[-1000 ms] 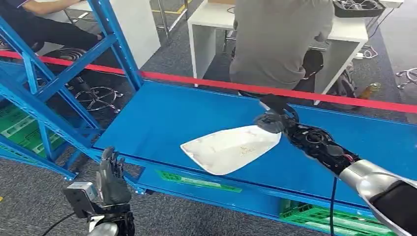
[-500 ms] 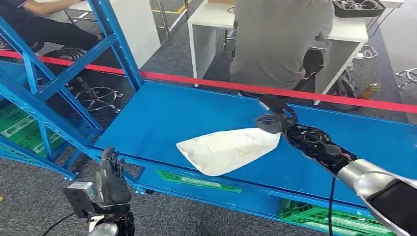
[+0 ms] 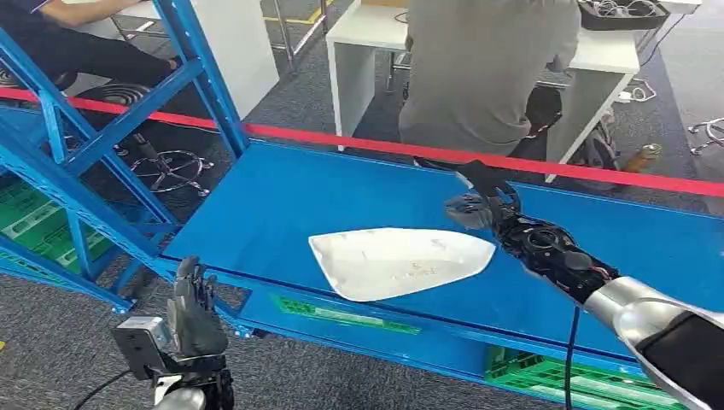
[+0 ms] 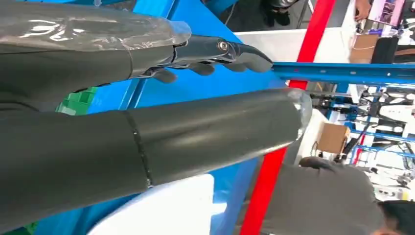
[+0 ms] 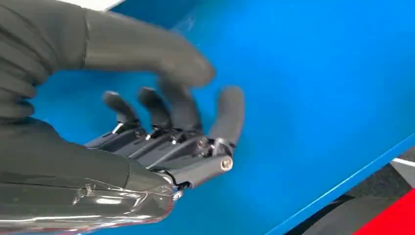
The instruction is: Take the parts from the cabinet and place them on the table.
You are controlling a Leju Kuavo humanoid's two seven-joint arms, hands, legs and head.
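A white curved shell part (image 3: 401, 260) lies flat on the blue shelf surface (image 3: 282, 196), near its front edge. My right hand (image 3: 482, 203) hovers just beyond the part's right end, fingers spread and holding nothing; the right wrist view shows the same hand (image 5: 171, 142) with fingers apart over bare blue surface (image 5: 318, 88). My left hand (image 3: 195, 312) hangs low in front of the shelf's left corner, fingers straight and empty. In the left wrist view that hand (image 4: 195, 98) stretches out, with the white part (image 4: 166, 210) behind it.
A person in a grey shirt (image 3: 487, 68) stands just behind the shelf at a white desk (image 3: 359, 51). Red tape (image 3: 341, 141) runs along the shelf's far edge. Blue rack uprights (image 3: 201, 68) rise at left. Green crates (image 3: 546, 376) sit below.
The part already lay on the shelf; now it has turned slightly, its right end nearer the front edge, and my right hand has stayed almost where it was.
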